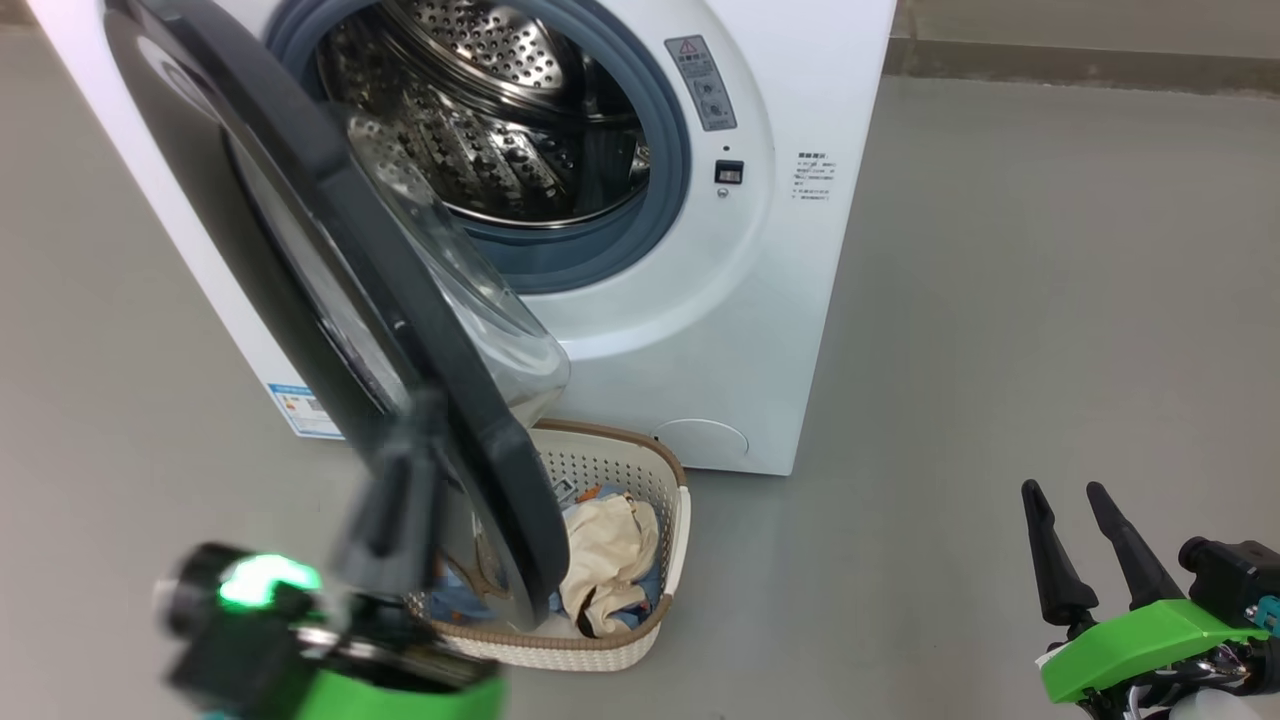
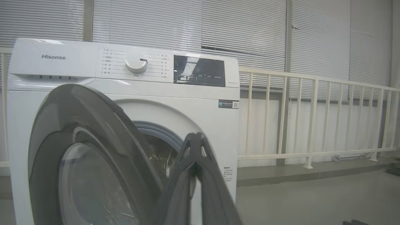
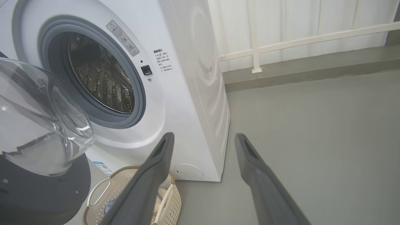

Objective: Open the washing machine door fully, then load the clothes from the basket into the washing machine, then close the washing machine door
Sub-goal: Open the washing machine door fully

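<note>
The washing machine door (image 1: 500,450) stands partly open, swung out to the left. In the head view its lower edge hides part of the basket (image 1: 620,470), which sits on the floor (image 1: 1000,320) just in front of the washing machine (image 1: 800,300). That view also shows the clothes (image 1: 610,550) heaped in the basket, a cream piece over blue ones, and the steel drum (image 1: 480,110) behind the door's glass bowl (image 1: 480,300). The left gripper (image 2: 194,139) is a blur there beside the door's outer rim. Its own wrist view shows its fingers pressed together to a point; whether they touch the door I cannot tell. That view adds the dial (image 2: 136,65), the dark display (image 2: 199,71) and a pale railing (image 2: 312,118). The right gripper (image 1: 1062,492) hangs spread wide over the floor, well apart from the machine. Its wrist view gives a basket handle (image 3: 98,190) and the machine's white side.
</note>
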